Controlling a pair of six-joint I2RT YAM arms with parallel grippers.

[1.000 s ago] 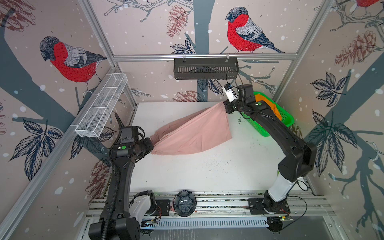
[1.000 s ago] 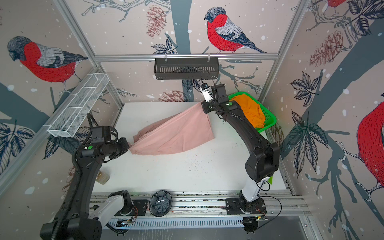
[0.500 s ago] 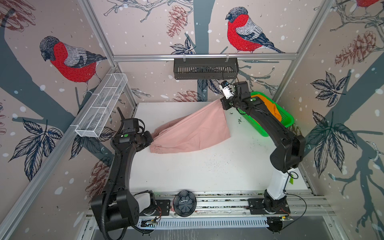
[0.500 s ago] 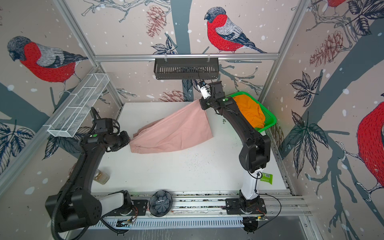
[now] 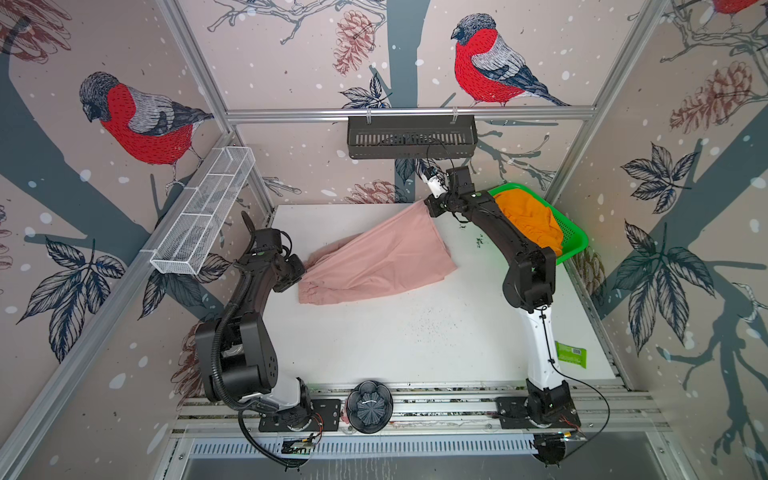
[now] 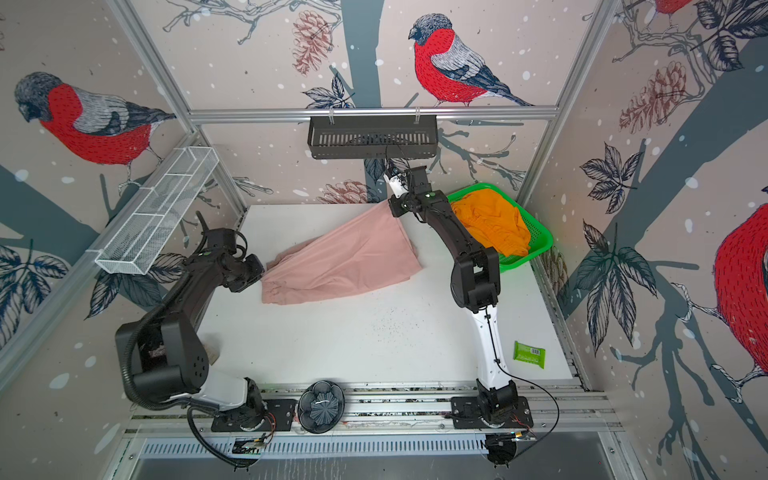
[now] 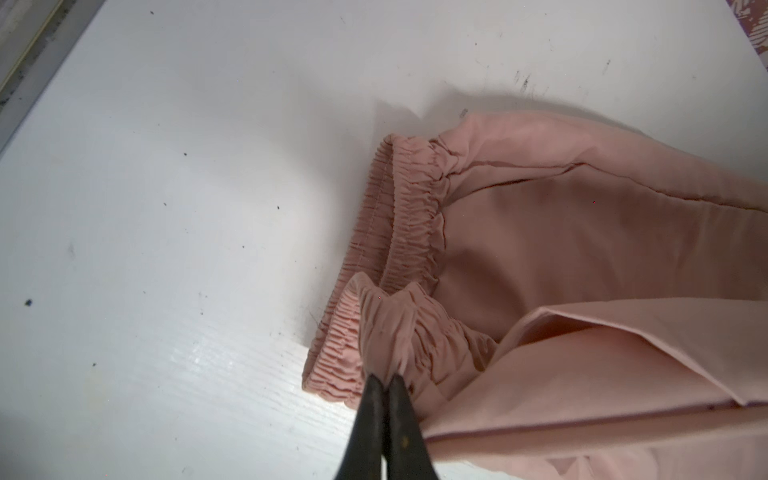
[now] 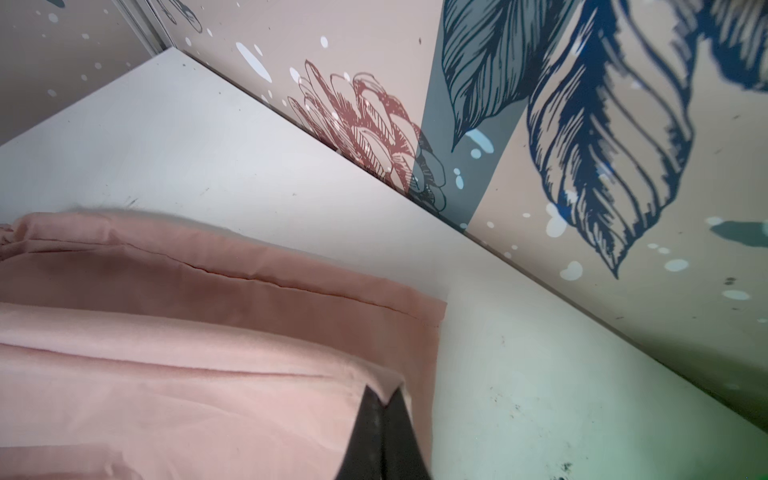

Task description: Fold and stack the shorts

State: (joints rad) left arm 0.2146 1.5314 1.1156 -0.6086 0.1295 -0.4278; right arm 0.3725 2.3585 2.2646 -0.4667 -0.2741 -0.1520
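The dusty pink shorts point(image 5: 382, 257) point(image 6: 345, 259) hang stretched between both arms over the white table in both top views. My left gripper point(image 7: 385, 380) is shut on the gathered waistband point(image 7: 399, 232) at the left end; in both top views it shows by the waistband, left gripper point(image 5: 300, 272) point(image 6: 258, 276). My right gripper point(image 8: 384, 397) is shut on a hem corner of the pink shorts point(image 8: 187, 365) near the back wall, right gripper point(image 5: 430, 205) point(image 6: 392, 208). The bright orange shorts point(image 5: 530, 220) point(image 6: 492, 224) lie bunched in the green basket point(image 5: 575, 241) point(image 6: 540, 239) at the back right.
A black wire shelf point(image 5: 411, 135) hangs on the back wall just above the right gripper. A white mesh tray point(image 5: 203, 216) is fixed to the left wall. A green packet point(image 5: 571, 355) lies at the table's right front. A dark round object point(image 5: 370, 405) sits on the front rail.
The left gripper has carried the waistband end back. The right gripper has moved a little toward the back wall with the hem corner. Both grips hold.
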